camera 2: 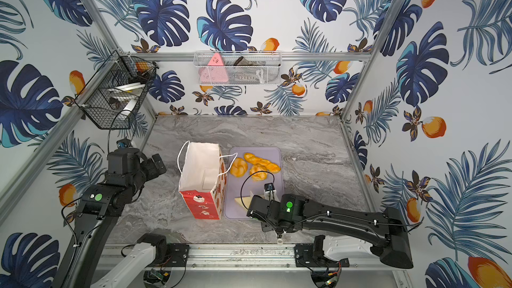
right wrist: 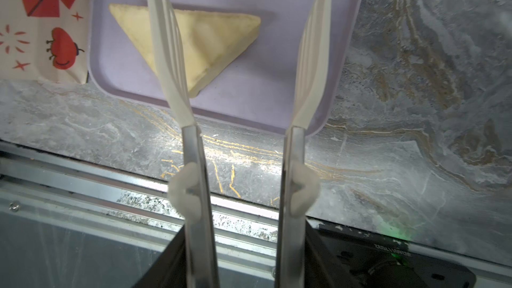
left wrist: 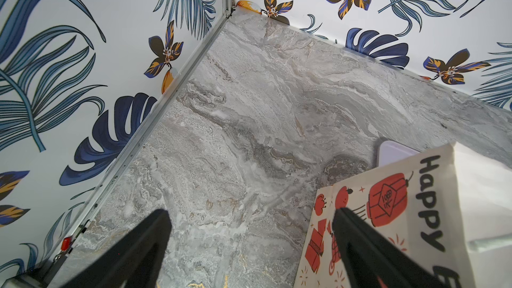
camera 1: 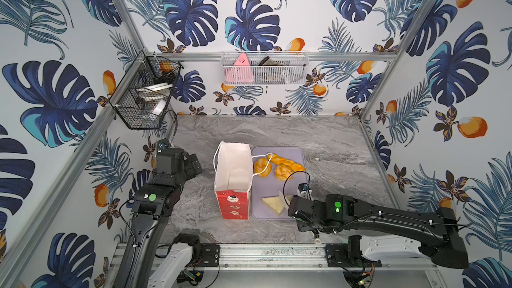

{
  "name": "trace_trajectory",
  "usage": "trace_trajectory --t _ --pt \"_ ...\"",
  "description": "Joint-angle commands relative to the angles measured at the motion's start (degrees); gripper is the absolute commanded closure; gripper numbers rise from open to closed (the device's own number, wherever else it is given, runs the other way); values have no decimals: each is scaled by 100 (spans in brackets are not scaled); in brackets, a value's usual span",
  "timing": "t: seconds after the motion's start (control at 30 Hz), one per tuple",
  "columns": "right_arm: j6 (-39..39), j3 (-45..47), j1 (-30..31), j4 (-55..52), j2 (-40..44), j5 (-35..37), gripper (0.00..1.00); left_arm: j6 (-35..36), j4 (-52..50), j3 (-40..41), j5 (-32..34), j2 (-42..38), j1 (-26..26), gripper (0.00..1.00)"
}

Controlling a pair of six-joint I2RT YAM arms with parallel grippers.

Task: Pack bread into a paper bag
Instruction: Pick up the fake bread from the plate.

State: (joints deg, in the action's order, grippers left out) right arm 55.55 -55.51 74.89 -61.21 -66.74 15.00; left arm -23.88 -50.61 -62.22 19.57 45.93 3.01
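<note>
Tongs (right wrist: 169,51): blades wide, empty, above the pale wedge (right wrist: 210,40).
Risk: off-centre pinch may skid it across the lilac tray (right wrist: 249,101).
Paper bag (camera 1: 234,203): unheld, could tip.

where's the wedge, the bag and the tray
wedge (right wrist: 205,42): right wrist view, middle of its top face
bag (camera 1: 233,203): a top view, red front panel
tray (camera 1: 293,152): a top view, bare far corner

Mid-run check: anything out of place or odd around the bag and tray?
One cord handle of the paper bag hangs out over the lilac tray and crosses the bun nearest the bag in a top view; it could snag when that bun is lifted. The bag stands upright and open; nothing looks spilled or damaged.
</note>
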Motion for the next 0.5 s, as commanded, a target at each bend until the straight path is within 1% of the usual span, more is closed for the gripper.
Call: trace_trajectory --t 0.0,0.1,0.3,0.47 --pt "-159 -4 105 371 -77 -229 44 93 124 -9 38 3 -10 1" --pt "-251 -51 170 541 -237 -364 44 81 122 9 46 -5 -9 1" --pt "-354 -66 222 553 -583 -472 43 98 98 -10 104 -46 -11 1" --pt "-397 -135 227 487 -762 -396 43 96 108 -9 117 -54 -10 1"
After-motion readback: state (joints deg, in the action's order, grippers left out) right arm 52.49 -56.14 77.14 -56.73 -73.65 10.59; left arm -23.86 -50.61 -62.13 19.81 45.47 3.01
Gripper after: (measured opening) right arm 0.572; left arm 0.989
